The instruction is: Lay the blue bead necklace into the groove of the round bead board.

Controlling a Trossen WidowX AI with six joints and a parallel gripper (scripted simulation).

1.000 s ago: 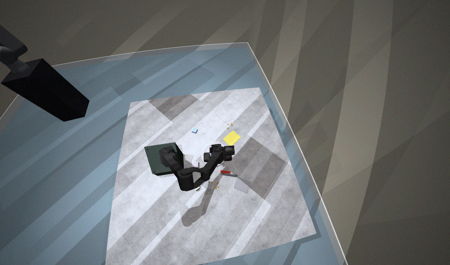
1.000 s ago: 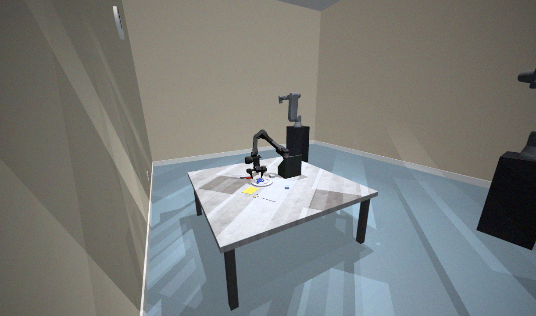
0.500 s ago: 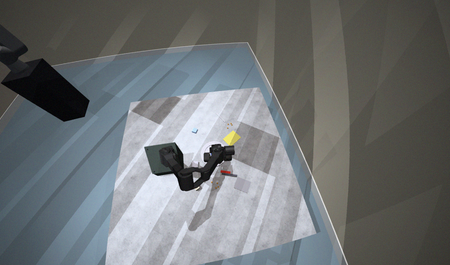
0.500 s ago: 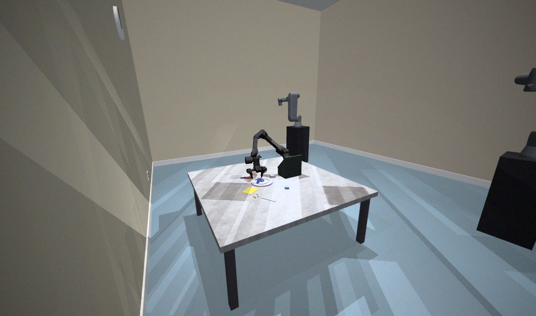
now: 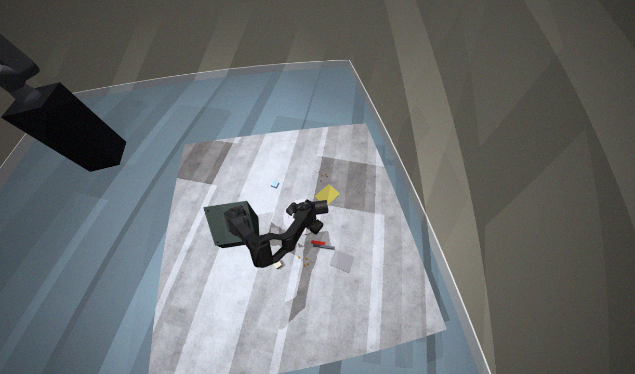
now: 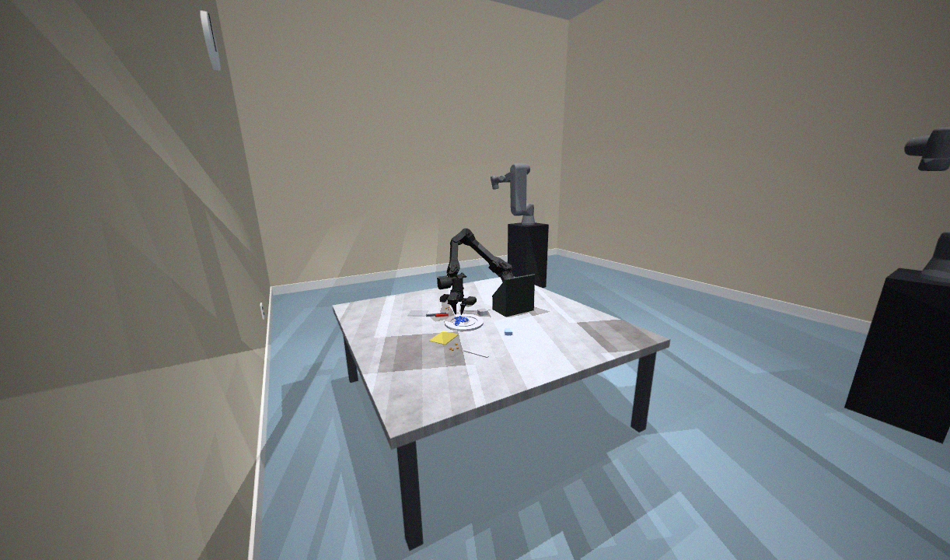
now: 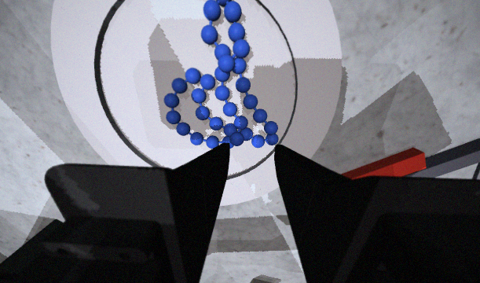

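The blue bead necklace (image 7: 171, 101) (image 6: 460, 320) lies in a tangled, folded heap on the round white bead board (image 7: 322, 86) (image 6: 476, 325) (image 5: 290, 222). In the wrist view its beads lie mostly inside the thin dark circular groove (image 7: 97, 63), with a long narrow loop running out at the top edge. My gripper (image 7: 252, 150) (image 6: 458, 313) points down over the board's near part. Its fingers are partly open, with a visible gap. Several beads lie just beyond and between the fingertips; none is clearly pinched. In the top view the arm hides the necklace and the fingertips.
A red bar (image 5: 317, 242) (image 7: 393, 165) and a dark grey bar (image 5: 327, 247) (image 7: 459, 159) lie beside the board. A yellow square (image 5: 331, 191) (image 6: 441, 338), a blue block (image 5: 274, 184) (image 6: 508, 332), a thin rod (image 6: 475, 353), a grey tile (image 5: 342, 261) and small orange beads surround it.
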